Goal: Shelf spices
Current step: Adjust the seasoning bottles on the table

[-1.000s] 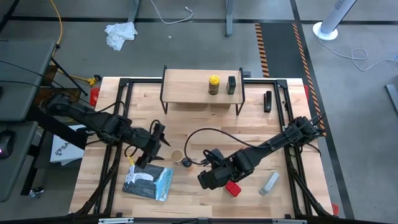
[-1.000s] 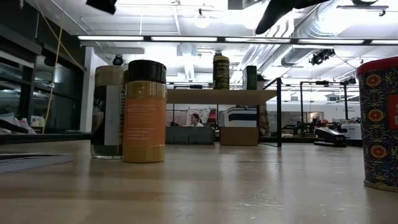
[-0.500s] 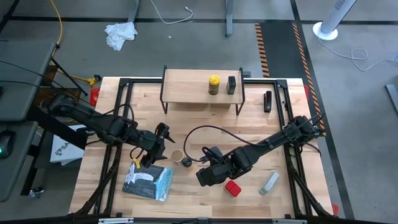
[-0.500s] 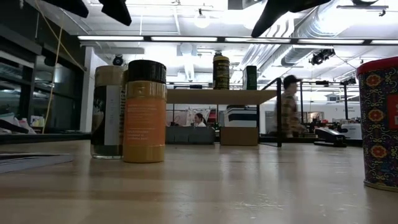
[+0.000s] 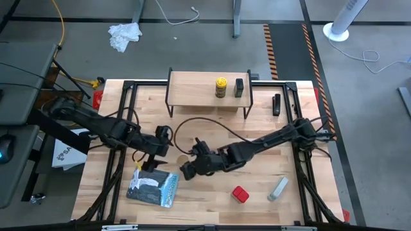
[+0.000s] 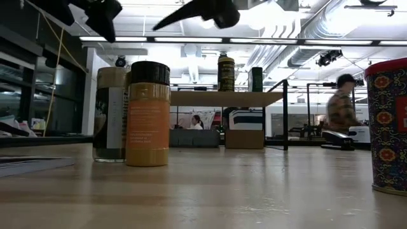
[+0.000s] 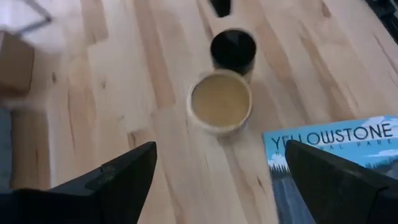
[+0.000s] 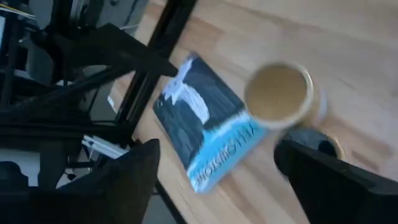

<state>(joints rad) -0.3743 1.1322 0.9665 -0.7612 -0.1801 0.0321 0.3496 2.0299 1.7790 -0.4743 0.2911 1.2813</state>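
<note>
Two grippers hover spread wide and empty over the front pair: left gripper (image 5: 154,153), right gripper (image 5: 187,172) above tan cylinder (image 7: 220,101) and amber jar (image 7: 233,49). Judged step: choosing a pick; next, straddle one. Red tin (image 5: 240,194) near front; shelf (image 5: 192,90) carries two spices.

two jars (image 5: 229,86) on shelf (image 5: 192,90), cylinder (image 7: 220,101) beside capped jar (image 7: 233,50), booklet (image 5: 153,187) left

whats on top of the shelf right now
On the shelf stand the yellow jar and the small black tin, side by side near one end. Nothing covers its top; the rest is bare wood.
</note>
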